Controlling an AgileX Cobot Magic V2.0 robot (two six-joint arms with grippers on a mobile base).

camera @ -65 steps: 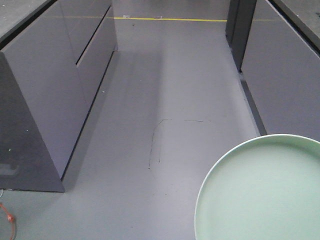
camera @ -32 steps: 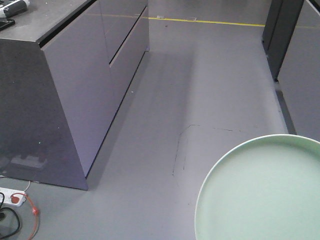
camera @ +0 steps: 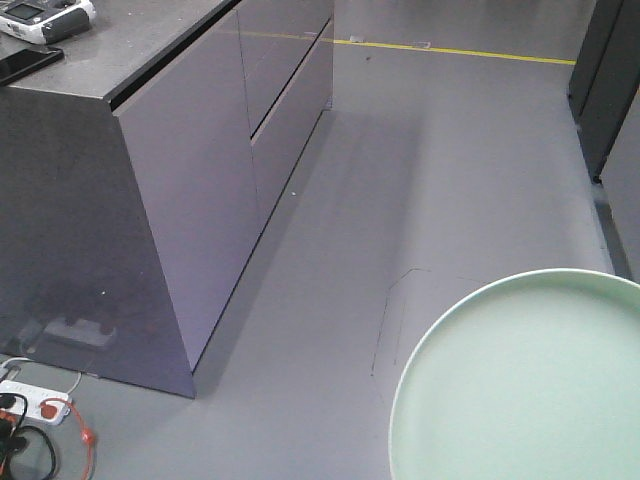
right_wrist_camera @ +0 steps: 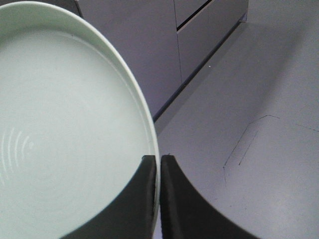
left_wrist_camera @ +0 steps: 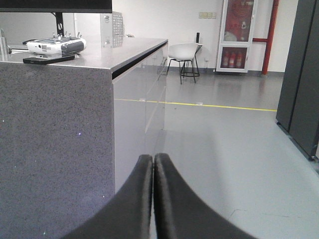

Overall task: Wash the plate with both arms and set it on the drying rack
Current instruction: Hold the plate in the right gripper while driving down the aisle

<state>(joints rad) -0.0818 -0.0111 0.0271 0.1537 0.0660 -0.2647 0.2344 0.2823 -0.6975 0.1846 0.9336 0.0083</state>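
- Since a second ago the grey worktop (camera: 100,60) has slid rightward and nearer in the front view, and a white power strip (camera: 35,405) with an orange cable (camera: 82,428) has come in at the lower left; the plate (camera: 520,380) has kept its spot at the lower right of that view
- Right tool (right_wrist_camera: 160,162) is clenched on the plate's rim: in its wrist view the pale green edge runs down into the narrow slit between the two black fingers, one finger lying over the plate's surface, the other just outside the edge
- From the right tool the plate spreads up and to the left, held above the grey floor (camera: 450,180) and touching nothing else that shows
- Left tool (left_wrist_camera: 153,164) is clenched on nothing, its tips pressed together
- Ahead and to the left of the left tool stands the worktop, carrying a white controller (left_wrist_camera: 55,46) with a flat black device (left_wrist_camera: 47,59) just beside it
- Further ahead of the left tool a yellow line (left_wrist_camera: 219,106) crosses the floor, with a white chair (left_wrist_camera: 183,52) beyond it
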